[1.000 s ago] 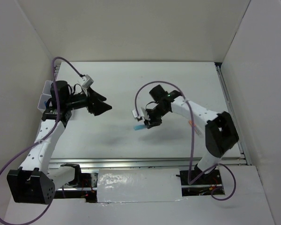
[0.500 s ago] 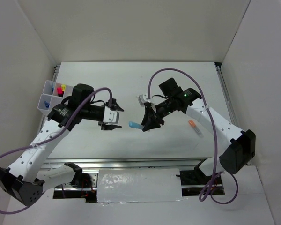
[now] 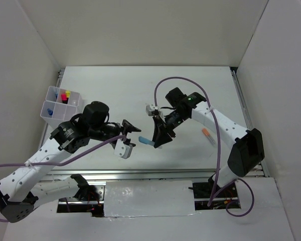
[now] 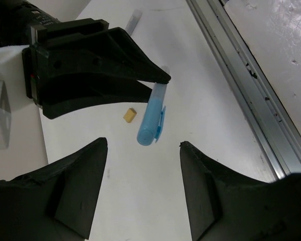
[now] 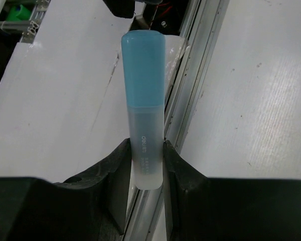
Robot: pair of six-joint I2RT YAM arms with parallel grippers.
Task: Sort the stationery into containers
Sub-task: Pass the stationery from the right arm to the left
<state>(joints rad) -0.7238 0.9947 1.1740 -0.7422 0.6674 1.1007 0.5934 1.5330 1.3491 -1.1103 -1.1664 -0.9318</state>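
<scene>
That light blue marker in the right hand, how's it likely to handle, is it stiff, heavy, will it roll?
Probably stiff: the light-blue marker juts straight from the right hand without sagging. Likely light, since a pinch at one end holds it up. The smooth round barrel may slip or roll, though its cap clip could stop a roll.

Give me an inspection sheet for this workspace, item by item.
Surface: white table.
Job's things: light-blue marker gripped at its clear end; orange-capped tube lying at right; organizer box far left, pink- and yellow-capped highlighters inside.
Clutter: small tan scrap on the table.
Claws: right claw shut on the marker; left claw open, empty, facing it.
Cables: purple cables looped along both arms.
Surroundings: white walls; metal rail at near edge.
</scene>
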